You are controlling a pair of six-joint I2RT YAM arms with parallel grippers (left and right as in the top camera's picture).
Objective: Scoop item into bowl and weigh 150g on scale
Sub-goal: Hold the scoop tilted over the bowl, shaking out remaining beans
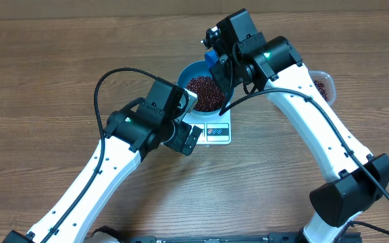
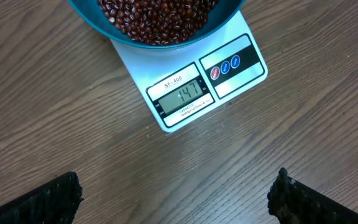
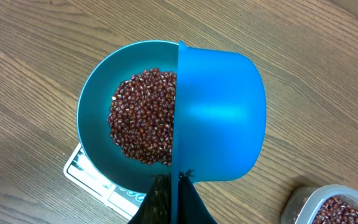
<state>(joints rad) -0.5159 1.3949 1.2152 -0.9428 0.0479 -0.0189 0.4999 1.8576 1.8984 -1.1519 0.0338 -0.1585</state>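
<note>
The bright blue bowl [image 1: 193,71] stands on the white scale [image 1: 220,132] and holds a heap of dark red-brown beans [image 1: 204,93]. In the left wrist view the scale's display [image 2: 185,93] reads 147. My right gripper [image 3: 176,186] is shut on the handle of a blue scoop [image 3: 219,118], which is tipped on edge over the bowl's [image 3: 92,106] right rim, above the beans [image 3: 142,118]. My left gripper [image 2: 176,199] hangs wide open and empty over bare wood just in front of the scale, fingertips [image 2: 67,193] far apart.
A clear plastic tub [image 1: 323,84] with more beans stands to the right of the bowl, also seen at the lower right corner of the right wrist view as the tub [image 3: 331,208]. Wooden tabletop [image 1: 59,61] surrounds the scale.
</note>
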